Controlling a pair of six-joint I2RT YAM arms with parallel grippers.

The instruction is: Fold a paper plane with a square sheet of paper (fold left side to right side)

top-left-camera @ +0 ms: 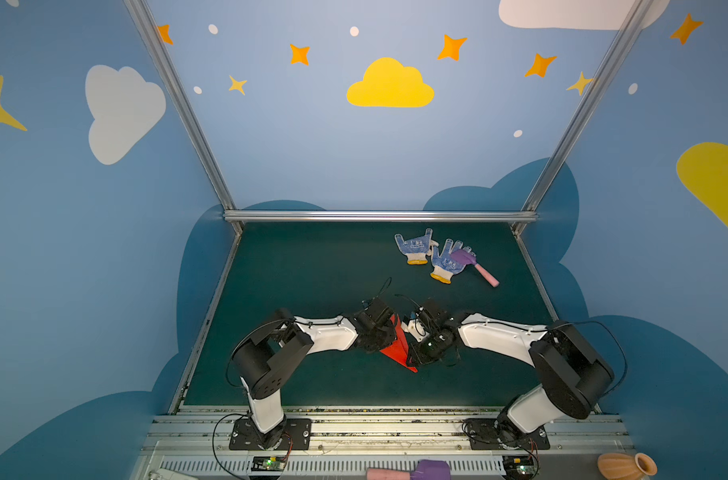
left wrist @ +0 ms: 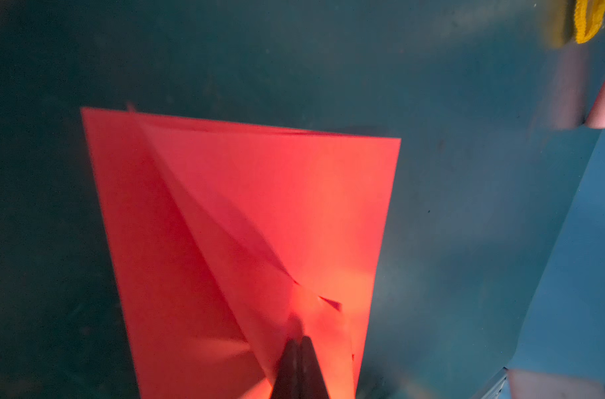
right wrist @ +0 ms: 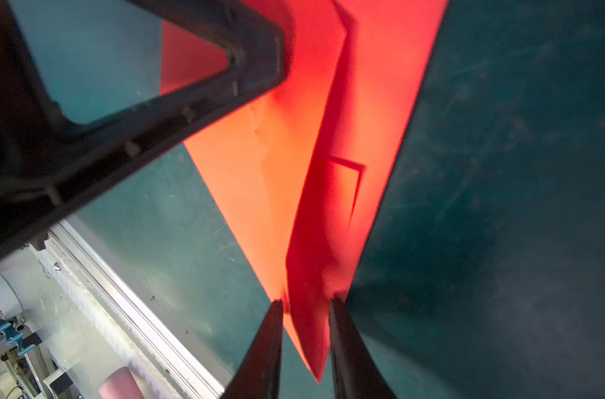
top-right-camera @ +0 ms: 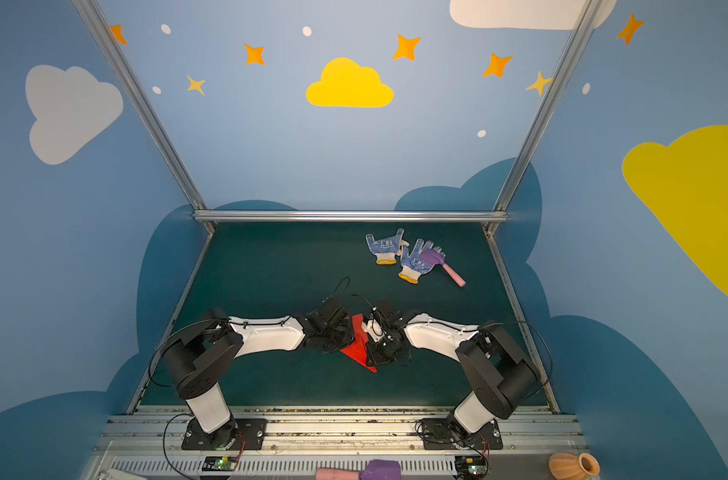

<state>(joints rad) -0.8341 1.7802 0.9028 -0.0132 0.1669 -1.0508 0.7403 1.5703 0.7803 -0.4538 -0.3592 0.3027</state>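
Paper plane: red paper (top-left-camera: 396,348) (top-right-camera: 357,349) folded into a creased, pointed dart. It sits between the two arms' ends at the middle of the counter, nearer the front rail than the back wall.
Plane's attitude: it looks tilted rather than flat in both top views, with the sharp tip toward the front. Whether any edge touches the counter cannot be told.
Left gripper: the left gripper (left wrist: 297,340) has its fingers pressed together on a raised fold of the plane (left wrist: 259,207), with no gap between them.
Right gripper: the right gripper (right wrist: 306,304) has its jaws a little apart. The plane's central folded ridge (right wrist: 308,214) runs between them and its pointed tip lies just past the fingertips. A firm pinch is not visible.
Counter: a dark green mat (top-left-camera: 312,270), bare around the plane.
Gloves: two white gloves with blue dots and yellow cuffs (top-left-camera: 414,249) (top-left-camera: 446,265) lie side by side toward the back right, well apart from the plane.
Toy shovel: the purple head and pink handle (top-left-camera: 476,266) rest partly on the nearer glove.
Front ledge: a second purple-and-pink toy shovel and an orange ribbed vase (top-left-camera: 626,465) lie off the mat.
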